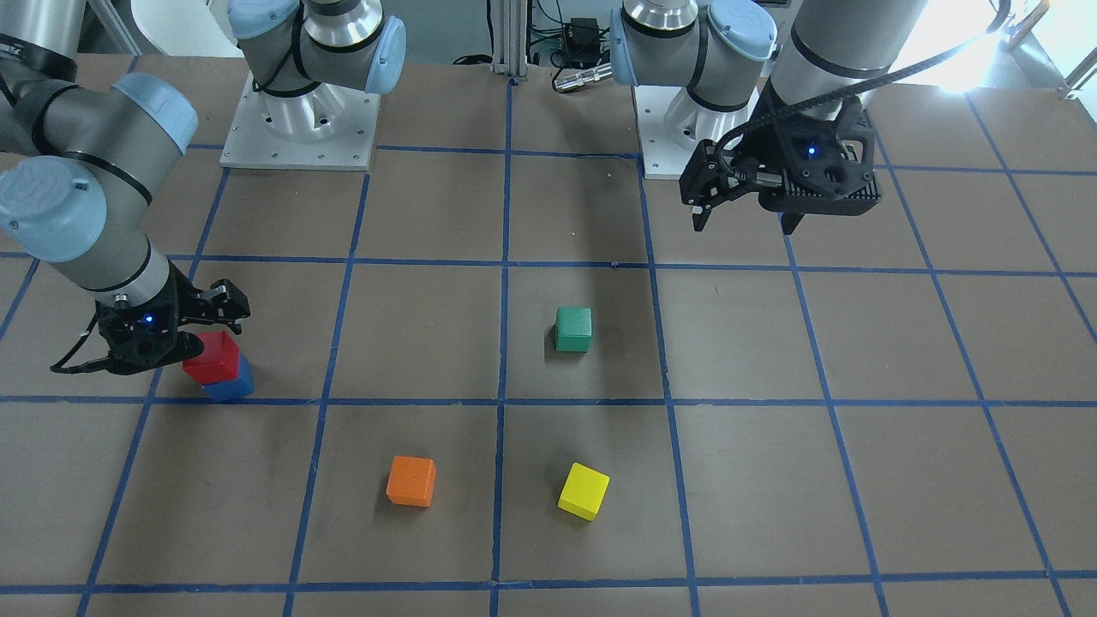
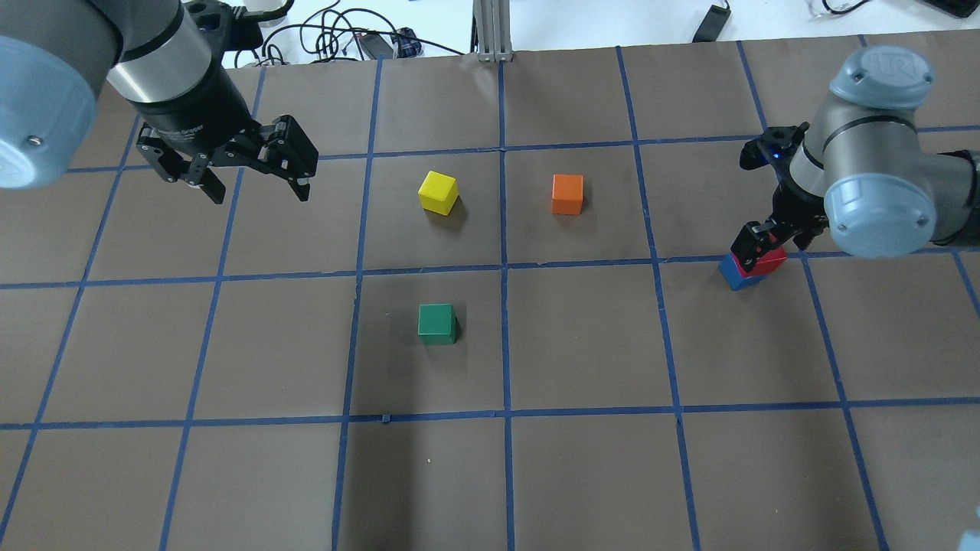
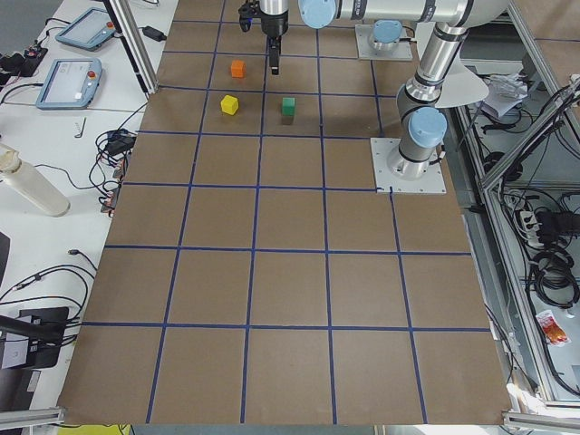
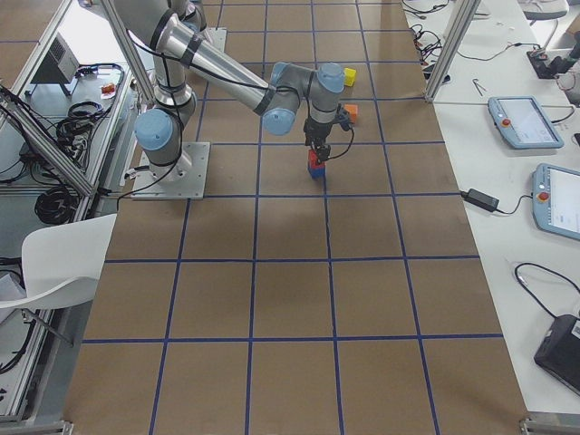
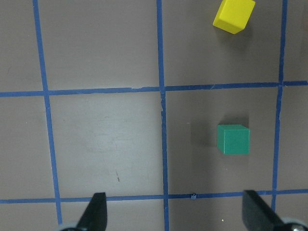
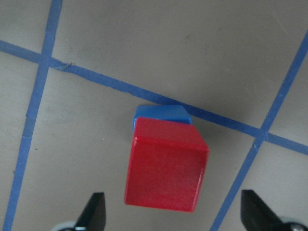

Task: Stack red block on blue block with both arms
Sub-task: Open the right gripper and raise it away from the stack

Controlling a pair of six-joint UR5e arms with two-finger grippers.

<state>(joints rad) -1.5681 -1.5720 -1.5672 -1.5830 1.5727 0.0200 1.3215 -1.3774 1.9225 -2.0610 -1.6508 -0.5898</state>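
1. Overhead exterior view holds five blocks, one of each colour, on one table [image 2: 582, 459], and two arms with one gripper each.
2. Far left, the left arm [image 2: 168, 69] hangs its left gripper [image 2: 259, 195] above the table. The fingers are spread wide with nothing between them.
3. Next comes the one yellow block [image 2: 438, 192], on the far side of the table, lying alone and turned slightly against the grid.
4. The one green block [image 2: 436, 324] lies nearer the robot, well apart from the yellow one. In the left wrist view it lies on the table below the spread fingertips, untouched.
5. The one orange block [image 2: 567, 194] lies right of the yellow one, past a tape line, also alone.
6. Far right is the only stack. The red block [image 2: 769, 262] rests on top of the blue block [image 2: 735, 274], twisted and offset so that a blue corner shows. The right wrist view shows the blue block lying on a tape line [image 6: 96, 78].
7. The right arm [image 2: 873, 191] holds the right gripper [image 2: 768, 243] low over the stack. Its fingers straddle the red block, and the wrist view shows a gap on each side, so they are spread and grip nothing.
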